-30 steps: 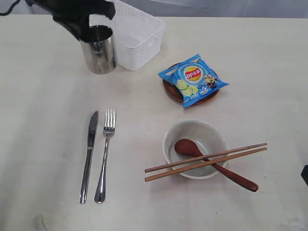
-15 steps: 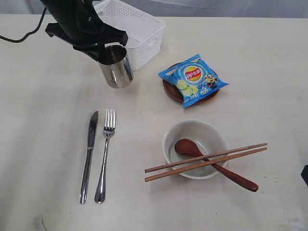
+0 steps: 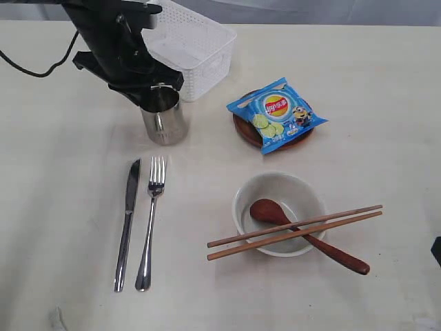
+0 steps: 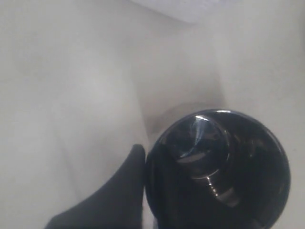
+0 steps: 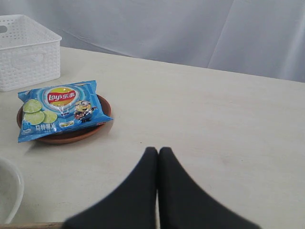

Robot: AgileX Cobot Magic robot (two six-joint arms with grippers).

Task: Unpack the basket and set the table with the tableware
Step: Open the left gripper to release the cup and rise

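Even, diffuse light is falling across the table (image 3: 358,83), casting faint shadows. The left wrist view is blurring at close range; highlights are glinting inside the cup (image 4: 217,167).

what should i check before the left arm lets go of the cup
1. left gripper gripping the steel cup at its rim: ok
2. cup upright: ok
3. cup base flat on the table: cannot tell
4. cup apart from the fork: ok
5. right gripper shut, well away from the cup: ok
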